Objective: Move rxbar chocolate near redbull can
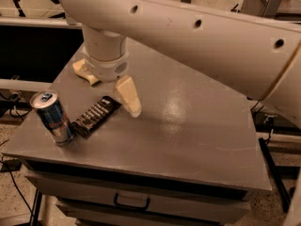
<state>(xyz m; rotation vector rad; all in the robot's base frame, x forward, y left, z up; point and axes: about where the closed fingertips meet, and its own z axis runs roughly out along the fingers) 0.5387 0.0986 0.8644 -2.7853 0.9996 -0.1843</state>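
Observation:
The rxbar chocolate point(95, 116), a flat black bar with white stripes, lies flat on the grey table point(188, 126) near its front left corner. The redbull can point(51, 117), blue and silver, stands upright just left of the bar, almost touching its lower end. My gripper point(124, 100) hangs from the white arm just above and right of the bar's upper end. It is open and holds nothing. One cream finger point(129, 95) shows, pointing down beside the bar; the other is hidden behind the wrist.
A pale yellow sponge point(84, 72) lies at the table's back left, partly behind my wrist. The big white arm point(197, 36) spans the upper view. A drawer with a handle point(131, 202) sits below the table's front edge.

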